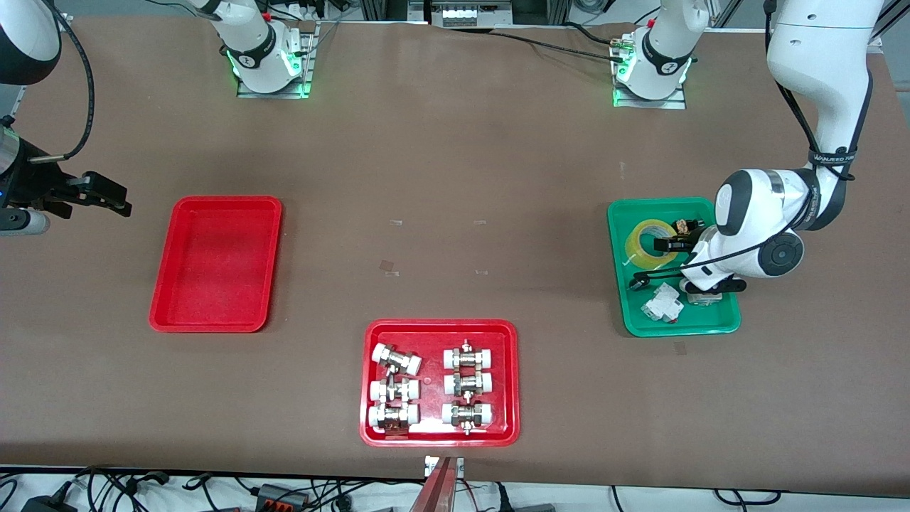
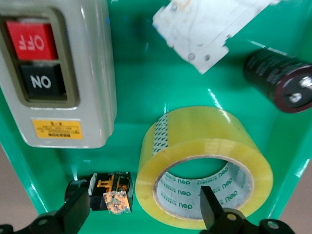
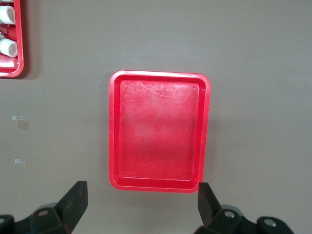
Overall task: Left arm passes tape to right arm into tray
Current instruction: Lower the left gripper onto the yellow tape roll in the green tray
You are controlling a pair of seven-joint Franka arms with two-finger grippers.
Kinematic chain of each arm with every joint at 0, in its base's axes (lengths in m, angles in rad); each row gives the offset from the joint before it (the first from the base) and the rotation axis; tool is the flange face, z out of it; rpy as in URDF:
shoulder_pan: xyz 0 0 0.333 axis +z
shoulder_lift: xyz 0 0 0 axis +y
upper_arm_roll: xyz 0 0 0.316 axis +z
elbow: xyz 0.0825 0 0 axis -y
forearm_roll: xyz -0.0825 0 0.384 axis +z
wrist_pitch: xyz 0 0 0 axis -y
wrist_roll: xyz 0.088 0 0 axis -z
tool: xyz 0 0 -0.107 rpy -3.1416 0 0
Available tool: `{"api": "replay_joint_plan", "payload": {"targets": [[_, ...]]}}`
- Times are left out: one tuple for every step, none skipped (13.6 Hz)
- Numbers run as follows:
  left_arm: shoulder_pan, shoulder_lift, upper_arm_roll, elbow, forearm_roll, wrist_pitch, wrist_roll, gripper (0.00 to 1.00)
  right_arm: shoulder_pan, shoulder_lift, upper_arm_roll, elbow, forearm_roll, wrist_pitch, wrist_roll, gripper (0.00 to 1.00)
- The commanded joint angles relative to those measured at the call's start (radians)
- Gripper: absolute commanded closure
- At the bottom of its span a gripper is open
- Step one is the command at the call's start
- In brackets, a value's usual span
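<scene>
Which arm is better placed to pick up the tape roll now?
Left. Its open pincer hangs right over the tape in the green tray; the right pincer waits open by the red tray.

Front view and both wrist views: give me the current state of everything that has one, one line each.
tape: lying flat in the green tray, not gripped.
left end effector: open, over the green tray, one finger over the tape's core.
right end effector: open, holding nothing, waiting off the plain red tray's end.
plain red tray: nothing in it.
switch box: in the green tray.
</scene>
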Motion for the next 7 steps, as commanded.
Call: {"api": "replay_joint_plan", "payload": {"targets": [[0.006, -0.011, -0.003, -0.032, -0.022, 0.025, -0.017, 0.00, 0.002, -0.013, 0.001, -0.012, 0.002, 0.008, 0.002, 0.00], [0.006, -0.008, -0.004, -0.034, -0.023, 0.025, -0.040, 0.00, 0.002, -0.013, 0.001, -0.012, 0.002, 0.010, 0.002, 0.00], [0.003, -0.006, -0.004, -0.034, -0.023, 0.023, -0.064, 0.00, 0.002, -0.013, 0.001, -0.012, 0.002, 0.008, 0.002, 0.00], [0.003, -0.006, -0.004, -0.035, -0.022, 0.023, -0.075, 0.06, 0.002, -0.013, 0.001, -0.012, 0.002, 0.008, -0.001, 0.00], [0.003, -0.006, -0.004, -0.035, -0.023, 0.022, -0.077, 0.14, 0.001, -0.013, 0.001, -0.012, 0.002, 0.005, -0.001, 0.00], [0.002, -0.008, -0.004, -0.037, -0.023, 0.020, -0.077, 0.20, 0.001, -0.013, 0.001, -0.013, 0.002, 0.005, 0.000, 0.00], [0.002, -0.008, -0.004, -0.037, -0.023, 0.019, -0.078, 0.26, 0.001, -0.013, 0.001, -0.013, 0.002, 0.004, 0.000, 0.00]]}}
